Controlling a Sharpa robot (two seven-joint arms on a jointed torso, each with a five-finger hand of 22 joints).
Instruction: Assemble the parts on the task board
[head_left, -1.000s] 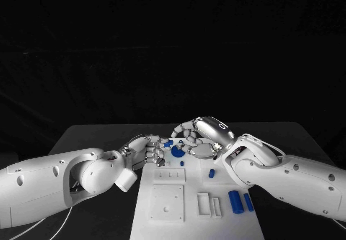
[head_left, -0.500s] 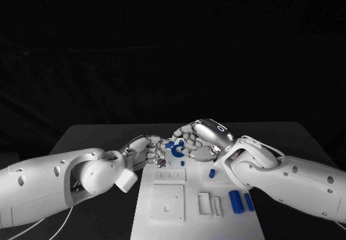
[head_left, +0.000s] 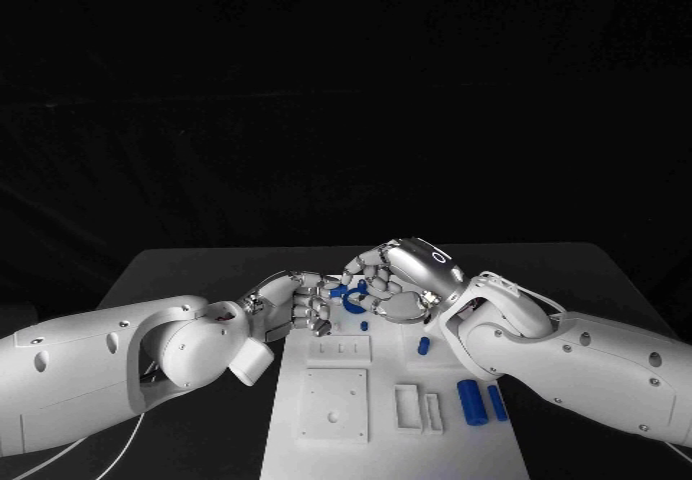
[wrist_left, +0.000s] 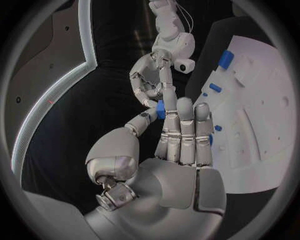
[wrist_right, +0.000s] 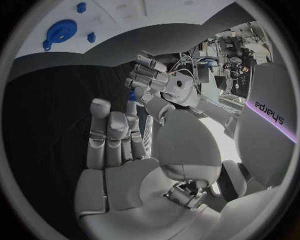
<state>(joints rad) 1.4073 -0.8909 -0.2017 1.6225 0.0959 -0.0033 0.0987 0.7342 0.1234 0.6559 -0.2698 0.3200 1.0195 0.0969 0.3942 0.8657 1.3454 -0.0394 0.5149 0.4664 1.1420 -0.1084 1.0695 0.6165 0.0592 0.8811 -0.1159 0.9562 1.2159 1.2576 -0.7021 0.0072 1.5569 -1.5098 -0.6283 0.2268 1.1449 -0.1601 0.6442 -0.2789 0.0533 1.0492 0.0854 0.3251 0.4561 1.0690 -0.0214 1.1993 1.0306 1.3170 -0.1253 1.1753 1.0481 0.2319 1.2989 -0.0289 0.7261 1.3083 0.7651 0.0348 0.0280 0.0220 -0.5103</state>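
A small blue part (head_left: 336, 291) hangs above the far end of the white task board (head_left: 387, 452), between my two hands. My left hand (head_left: 296, 300) pinches it between thumb and a finger, as the left wrist view shows at the blue part (wrist_left: 160, 108). My right hand (head_left: 398, 276) reaches in from the other side, and its fingertips close on the same blue part (wrist_right: 132, 96). A blue gear (head_left: 356, 302) lies on the board just under the hands.
Lying on the board are a short blue peg (head_left: 365, 327), another (head_left: 424, 347) and two blue cylinders (head_left: 472, 403) at its right side. White raised blocks (head_left: 335, 405) and slotted pieces (head_left: 418, 410) stand on the near half. The black table (head_left: 173, 275) surrounds the board.
My right hand has hardly moved, and its fingers now meet the blue part. The left hand has stayed almost still.
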